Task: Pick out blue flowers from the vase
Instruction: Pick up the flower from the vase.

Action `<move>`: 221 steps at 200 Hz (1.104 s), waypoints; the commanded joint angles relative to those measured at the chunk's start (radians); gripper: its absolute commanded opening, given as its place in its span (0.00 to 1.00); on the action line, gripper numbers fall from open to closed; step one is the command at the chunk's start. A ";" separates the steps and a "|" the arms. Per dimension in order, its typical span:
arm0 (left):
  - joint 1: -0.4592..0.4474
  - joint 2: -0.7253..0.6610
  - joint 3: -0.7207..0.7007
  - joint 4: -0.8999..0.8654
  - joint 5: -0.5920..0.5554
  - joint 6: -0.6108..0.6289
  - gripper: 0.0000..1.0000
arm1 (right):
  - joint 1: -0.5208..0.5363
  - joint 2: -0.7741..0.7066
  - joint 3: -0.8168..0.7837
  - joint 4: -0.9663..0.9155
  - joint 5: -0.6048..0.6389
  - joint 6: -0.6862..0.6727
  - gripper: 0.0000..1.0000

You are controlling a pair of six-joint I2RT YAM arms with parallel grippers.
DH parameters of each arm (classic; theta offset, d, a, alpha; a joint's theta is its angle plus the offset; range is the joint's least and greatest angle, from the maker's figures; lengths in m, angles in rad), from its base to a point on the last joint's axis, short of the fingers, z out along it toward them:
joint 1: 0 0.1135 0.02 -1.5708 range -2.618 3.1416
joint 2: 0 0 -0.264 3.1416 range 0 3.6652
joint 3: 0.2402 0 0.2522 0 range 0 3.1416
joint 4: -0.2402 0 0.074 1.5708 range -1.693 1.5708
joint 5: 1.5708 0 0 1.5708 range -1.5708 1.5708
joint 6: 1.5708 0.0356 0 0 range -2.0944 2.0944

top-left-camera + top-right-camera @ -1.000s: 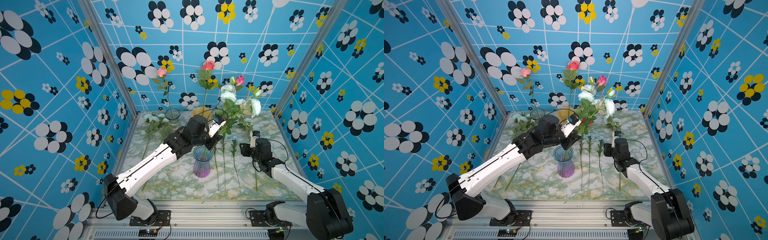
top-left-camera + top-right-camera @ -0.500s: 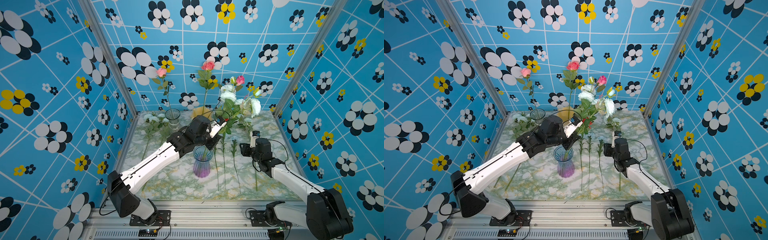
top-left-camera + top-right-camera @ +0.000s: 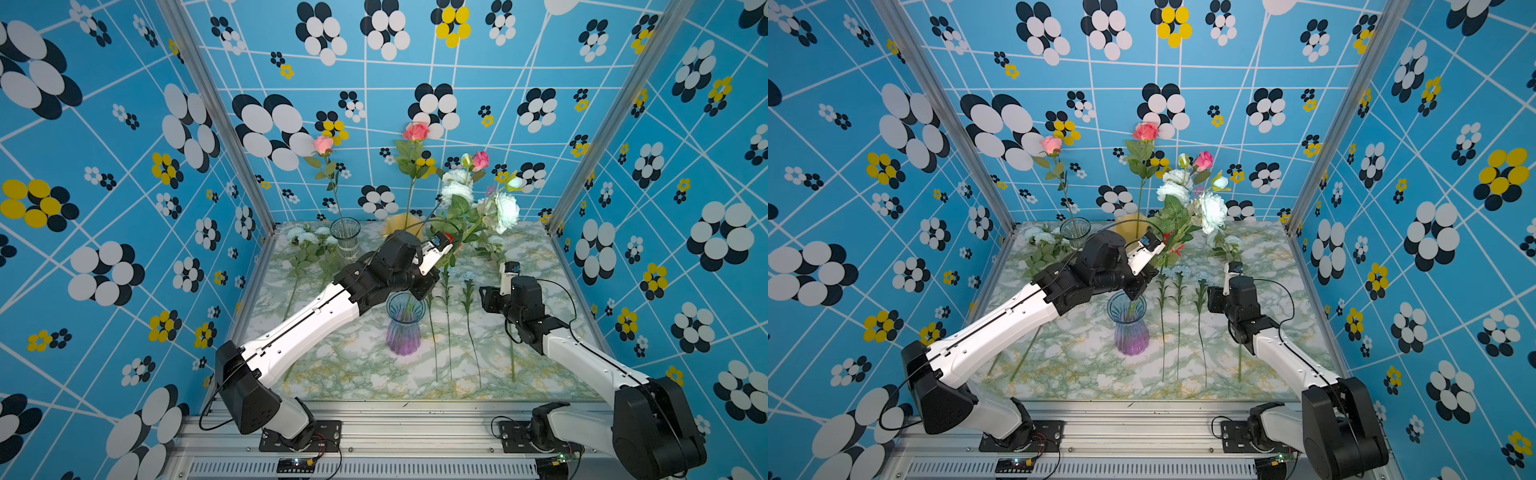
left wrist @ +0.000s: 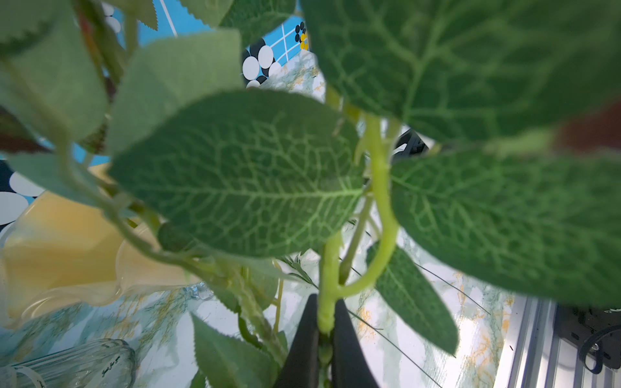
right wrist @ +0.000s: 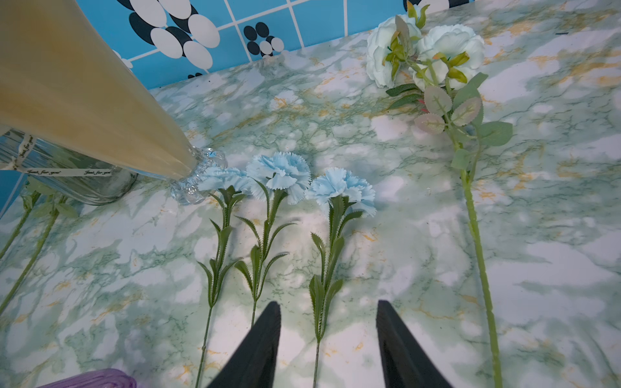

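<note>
A purple glass vase [image 3: 401,328] [image 3: 1131,330] stands mid-table and holds a leafy spray of pale blue flowers [image 3: 505,212] [image 3: 1212,212] together with a pink rose [image 3: 481,159]. My left gripper [image 3: 449,248] [image 3: 1160,249] [image 4: 325,322] is above the vase, shut on the spray's light green stem [image 4: 381,188]; big leaves fill the left wrist view. Three blue carnations [image 5: 279,171] [image 3: 468,276] lie side by side on the table. My right gripper [image 5: 327,336] [image 3: 487,298] hovers open over the rightmost carnation's stem.
A blue peony spray [image 5: 423,50] lies on the marble table [image 3: 365,374] to the right, another [image 3: 307,239] at the back left. A clear vase [image 3: 345,237] holds a pink rose. A yellow vase [image 3: 401,222] holds a red rose [image 3: 415,131]. Blue walls enclose three sides.
The left gripper has closed on the spray's stem above the purple vase. The right arm has stayed where it was.
</note>
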 commanded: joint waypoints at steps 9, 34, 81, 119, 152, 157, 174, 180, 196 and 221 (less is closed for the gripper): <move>-0.007 -0.057 0.035 0.025 0.027 -0.011 0.00 | 0.005 0.000 0.013 0.015 -0.013 -0.001 0.49; -0.006 -0.075 0.055 0.030 0.047 -0.013 0.00 | 0.005 0.002 0.013 0.014 -0.013 -0.001 0.48; -0.006 -0.086 0.161 0.012 0.094 -0.007 0.00 | 0.005 0.005 0.014 0.013 -0.011 0.000 0.49; -0.006 -0.077 0.283 0.010 0.123 -0.029 0.00 | 0.005 0.004 0.013 0.013 -0.007 0.003 0.55; -0.006 -0.049 0.412 -0.052 0.131 -0.045 0.00 | 0.005 0.013 0.018 0.011 -0.006 0.003 0.57; -0.007 -0.044 0.433 -0.065 0.131 -0.046 0.00 | 0.005 0.015 0.020 0.010 -0.007 0.004 0.57; -0.007 -0.028 0.501 -0.103 0.121 -0.050 0.00 | 0.005 0.019 0.023 0.009 -0.008 0.002 0.57; -0.007 -0.022 0.523 -0.113 0.115 -0.051 0.00 | 0.005 0.018 0.023 0.009 -0.008 0.002 0.57; -0.007 -0.010 0.586 -0.143 0.107 -0.054 0.00 | 0.005 0.019 0.022 0.010 -0.006 0.003 0.57; -0.007 0.010 0.670 -0.180 0.119 -0.051 0.00 | 0.005 0.021 0.024 0.008 -0.006 0.002 0.57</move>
